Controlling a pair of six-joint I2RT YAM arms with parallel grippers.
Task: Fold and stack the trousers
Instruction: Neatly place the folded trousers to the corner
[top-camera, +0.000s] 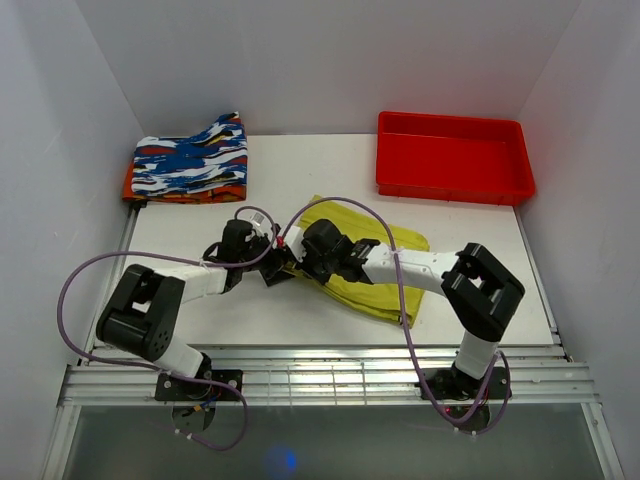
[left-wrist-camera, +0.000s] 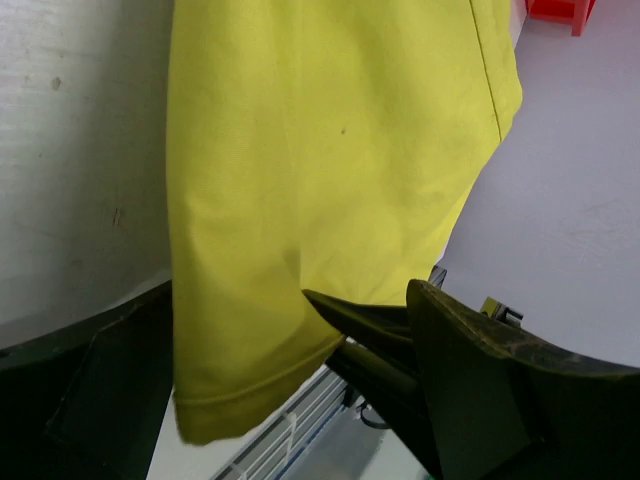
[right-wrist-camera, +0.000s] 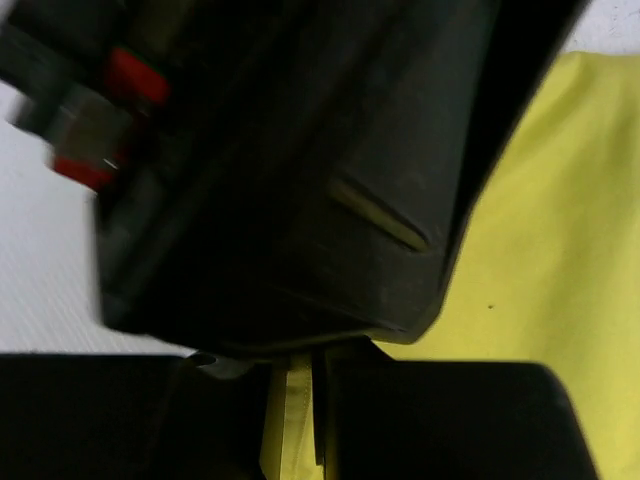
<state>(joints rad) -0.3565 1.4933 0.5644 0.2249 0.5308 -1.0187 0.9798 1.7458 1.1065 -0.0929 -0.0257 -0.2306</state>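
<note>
The trousers (top-camera: 375, 300) are smooth yellow-green cloth, folded into a flat, rather long shape with stitched hems. They lie on the white table (top-camera: 200, 300), a little right of its middle and near the front edge.

The two grippers meet at the left end of the trousers. The right gripper (right-wrist-camera: 292, 400) is pressed almost together, and a thin strip of the yellow cloth is pinched between its black fingers (right-wrist-camera: 450, 420). The left gripper (left-wrist-camera: 290, 300) is spread. One cloth edge with its hem hangs between the two wide dark fingers (left-wrist-camera: 480, 380), beside the left one and apart from the right one.

In the right wrist view the dark body of the left gripper fills most of the picture, so the cloth there is mostly hidden.

A red plastic tray (top-camera: 455, 190) with low walls stands at the far right. A folded patterned garment (top-camera: 190, 165) lies at the far left. Both are well apart from the trousers.
</note>
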